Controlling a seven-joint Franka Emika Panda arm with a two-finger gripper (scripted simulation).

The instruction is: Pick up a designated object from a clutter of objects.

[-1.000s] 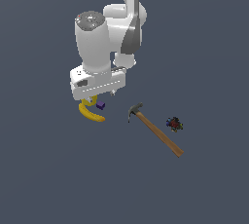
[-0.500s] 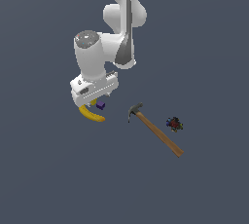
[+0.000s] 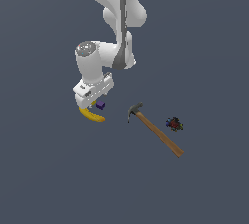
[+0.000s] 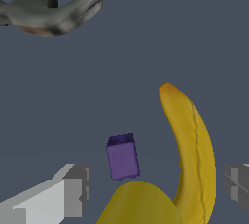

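Pretty flat sim lighting, even and on the dim side, all over a dull slate-blue ground. No cast shadows that I can spot under the hammer [image 3: 156,131] or banana [image 3: 91,115]. The white arm [image 3: 114,21] has soft shading, no harsh glare. Exterior view is low-res, so the lump [image 3: 174,124] is mush. Wrist view is sharper, with no edge warping.

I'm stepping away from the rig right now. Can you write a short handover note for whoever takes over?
Gripper: open, holding nothing, low over the clutter.
Purple cube: on the floor between the fingers, beside the banana and against the yellow cup.
Hammer and dark multicoloured lump: apart, toward the exterior view's right.
Done: gripper positioned above the cube.
Left: descend, close on the cube alone, lift.
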